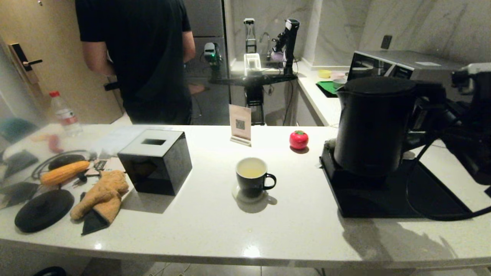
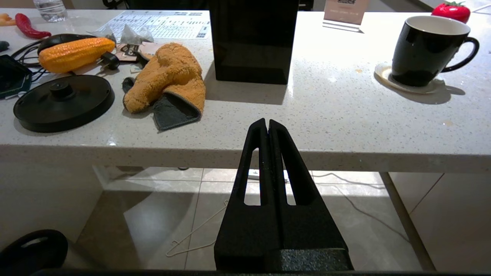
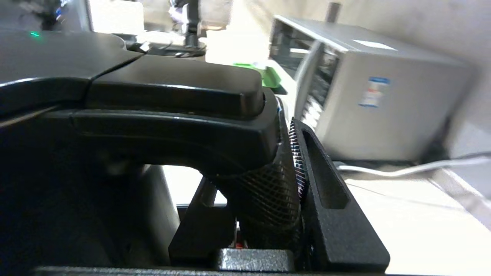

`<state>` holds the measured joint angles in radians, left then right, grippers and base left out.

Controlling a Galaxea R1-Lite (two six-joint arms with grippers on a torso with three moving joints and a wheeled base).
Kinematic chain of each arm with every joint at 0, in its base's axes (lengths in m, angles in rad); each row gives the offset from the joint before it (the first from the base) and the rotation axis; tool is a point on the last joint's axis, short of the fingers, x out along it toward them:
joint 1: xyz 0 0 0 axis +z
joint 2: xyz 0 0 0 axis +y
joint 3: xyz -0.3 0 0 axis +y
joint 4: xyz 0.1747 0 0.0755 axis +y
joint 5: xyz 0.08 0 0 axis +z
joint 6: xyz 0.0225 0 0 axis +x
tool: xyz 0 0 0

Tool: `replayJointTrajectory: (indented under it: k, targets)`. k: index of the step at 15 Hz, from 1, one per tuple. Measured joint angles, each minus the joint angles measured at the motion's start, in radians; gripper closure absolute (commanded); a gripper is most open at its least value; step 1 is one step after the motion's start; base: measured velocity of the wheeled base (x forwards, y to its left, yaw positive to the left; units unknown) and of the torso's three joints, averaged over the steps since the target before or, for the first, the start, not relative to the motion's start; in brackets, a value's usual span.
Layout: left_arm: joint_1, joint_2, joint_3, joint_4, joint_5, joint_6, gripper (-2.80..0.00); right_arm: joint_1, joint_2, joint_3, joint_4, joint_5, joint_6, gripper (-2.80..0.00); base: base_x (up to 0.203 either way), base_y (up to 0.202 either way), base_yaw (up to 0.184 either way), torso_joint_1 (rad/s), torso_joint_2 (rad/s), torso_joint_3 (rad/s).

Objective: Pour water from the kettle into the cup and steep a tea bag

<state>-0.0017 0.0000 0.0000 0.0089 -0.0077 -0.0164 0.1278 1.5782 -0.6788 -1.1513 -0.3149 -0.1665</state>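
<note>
Head view, nearest first: the pale speckled stone bench (image 1: 215, 230) carries the cup (image 1: 252, 177), a small glossy black mug with a white inside, on a light coaster at mid-bench. The water (image 1: 251, 170) in it looks pale yellowish, so the pour seems done. Pale tea bags lie at the back left, by the printed sheet.

Off to the right, the matte black kettle (image 1: 374, 124) hangs upright above a flat black tray (image 1: 387, 199), apparently just clear of it. The right pincer (image 3: 297, 184) grips its netted loop handle, ribbed pads tight on the textured grip. I judge the step to be setting the kettle down; next comes a level lowering onto the tray, then letting go.

The left pincer (image 2: 267, 126) is parked below the bench edge, clenched and empty.

Farther back stand a black cube tissue box (image 1: 157, 161) and a red tomato-shaped toy (image 1: 299, 139).
</note>
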Motion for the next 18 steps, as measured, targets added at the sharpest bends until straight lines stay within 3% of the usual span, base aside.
replayJointTrajectory:
  k: [13,18]
  targets:
    - [0.000,0.000,0.000,0.000,0.000,0.000,0.00,-0.280,-0.098,0.148,-0.018,0.000,0.210,0.00,0.000,0.000,0.000,0.000,0.00,0.000]
    - [0.000,0.000,0.000,0.000,0.000,0.000,0.00,-0.381,-0.066,0.183,-0.021,0.001,0.241,0.00,0.000,0.000,0.000,0.000,0.00,0.000]
